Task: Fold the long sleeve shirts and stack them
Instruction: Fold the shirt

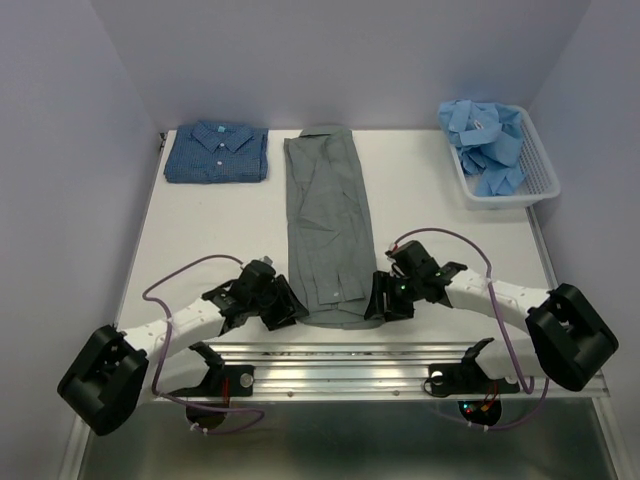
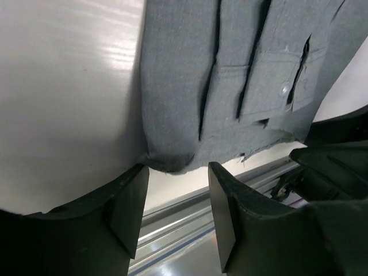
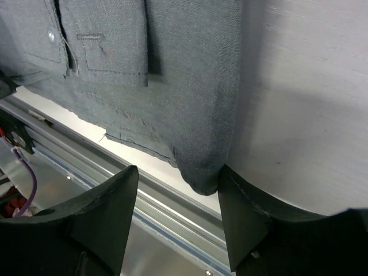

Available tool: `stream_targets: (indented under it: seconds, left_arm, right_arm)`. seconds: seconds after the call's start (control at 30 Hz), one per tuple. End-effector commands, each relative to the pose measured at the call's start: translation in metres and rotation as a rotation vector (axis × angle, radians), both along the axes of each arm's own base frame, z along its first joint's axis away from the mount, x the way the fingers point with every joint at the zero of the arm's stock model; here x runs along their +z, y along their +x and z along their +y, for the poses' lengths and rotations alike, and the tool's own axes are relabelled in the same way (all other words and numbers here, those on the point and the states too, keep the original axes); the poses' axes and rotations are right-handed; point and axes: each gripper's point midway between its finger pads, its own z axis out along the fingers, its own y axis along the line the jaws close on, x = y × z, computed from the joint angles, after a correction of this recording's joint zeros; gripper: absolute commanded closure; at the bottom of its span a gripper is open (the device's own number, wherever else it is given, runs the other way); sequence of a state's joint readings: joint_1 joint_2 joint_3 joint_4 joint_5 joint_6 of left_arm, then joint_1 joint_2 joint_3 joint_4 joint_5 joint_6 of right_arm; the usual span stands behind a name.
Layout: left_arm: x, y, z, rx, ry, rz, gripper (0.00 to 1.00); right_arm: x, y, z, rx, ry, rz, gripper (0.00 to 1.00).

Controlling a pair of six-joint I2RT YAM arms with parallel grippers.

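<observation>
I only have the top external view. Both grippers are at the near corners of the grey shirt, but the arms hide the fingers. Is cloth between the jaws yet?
Observer: On the left wrist view, the left gripper is open. The corner of the grey shirt sits right at the mouth of its jaws, unpinched.
Reviewer: And the right?
Observer: On the right wrist view, the right gripper is open too, but there the hem corner dips in between its fingers and touches one of them.

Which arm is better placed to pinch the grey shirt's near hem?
Right, slightly: a corner of the grey shirt sits inside the right gripper, touching one finger; the left gripper only reaches its corner's edge.
</observation>
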State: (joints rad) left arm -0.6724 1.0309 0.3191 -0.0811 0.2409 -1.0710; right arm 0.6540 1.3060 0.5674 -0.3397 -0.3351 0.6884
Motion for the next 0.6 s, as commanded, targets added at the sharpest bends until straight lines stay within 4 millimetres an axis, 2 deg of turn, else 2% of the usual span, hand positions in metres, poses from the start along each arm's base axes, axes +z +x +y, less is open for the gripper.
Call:
stream_targets:
  seconds: [0.0,0.13,0.2,0.23,0.27,0.3,0.4,0.47,0.57]
  left_arm:
    - [-0.020,0.008,0.015,0.002,0.143,-0.006,0.47]
    - [-0.027,0.015,0.014,-0.024,0.188,0.002,0.67]
    - [-0.029,0.020,0.011,-0.035,0.208,0.008,0.93]
    - [-0.029,0.021,0.010,-0.042,0.213,0.011,1.00]
    - [-0.029,0.021,0.008,-0.065,0.216,0.005,1.00]
    - [-0.025,0.023,0.002,-0.088,0.203,0.002,1.00]
    - [-0.014,0.021,-0.008,-0.112,0.171,-0.008,1.00]
    - [-0.001,0.009,-0.019,-0.130,0.102,0.005,1.00]
    - [0.020,-0.008,-0.026,-0.156,0.028,0.014,1.00]
  right_arm:
    - [-0.014,-0.004,-0.010,-0.001,-0.047,0.009,0.42]
    - [-0.016,-0.004,-0.010,0.002,-0.053,0.010,0.46]
    - [-0.017,-0.003,-0.011,0.001,-0.062,0.008,0.56]
    - [-0.018,-0.003,-0.012,0.009,-0.064,0.004,0.61]
    - [-0.015,-0.002,-0.010,0.015,-0.058,-0.001,0.69]
    - [-0.014,-0.001,-0.009,0.027,-0.057,-0.004,0.81]
    - [-0.001,0.001,-0.003,0.058,-0.025,-0.025,0.96]
    - [0.013,-0.009,-0.002,0.077,0.008,-0.001,0.99]
    - [0.034,-0.027,-0.001,0.079,0.076,0.037,0.99]
